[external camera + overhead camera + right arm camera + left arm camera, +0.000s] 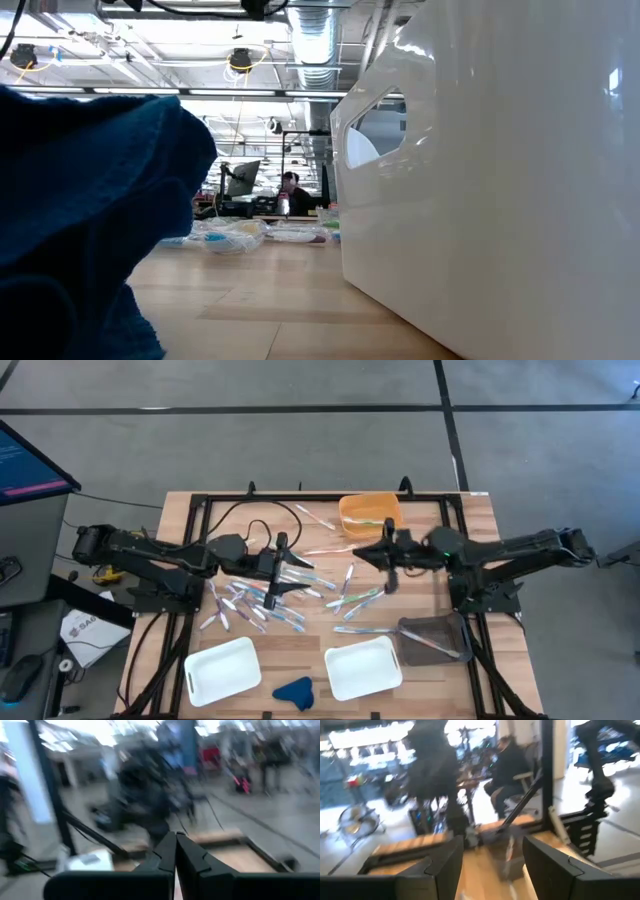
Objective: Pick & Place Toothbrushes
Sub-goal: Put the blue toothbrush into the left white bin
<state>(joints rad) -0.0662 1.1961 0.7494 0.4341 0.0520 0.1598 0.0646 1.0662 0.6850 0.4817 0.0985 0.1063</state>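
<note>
The wooden surface (300, 650) carries the toothbrushes (290, 595) scattered around its centre. The 2 white trays (222, 670) at 6 o'clock look empty, so nearly all remains. The left gripper (275, 582) hovers over the pile, jaws open and empty; the right gripper (390, 582) just right of centre has jaws closed. Hardly any writing is legible.

Toothbrushes (285, 595) scattered across table (300, 650) centre, between the two arms. Tub (369, 513) at far edge, right of centre. Two trays at near edge: left tray (222, 670), right tray (364, 667); cloth lump (294, 692) between them. Mesh basket (432, 639) just right of right tray.
</note>
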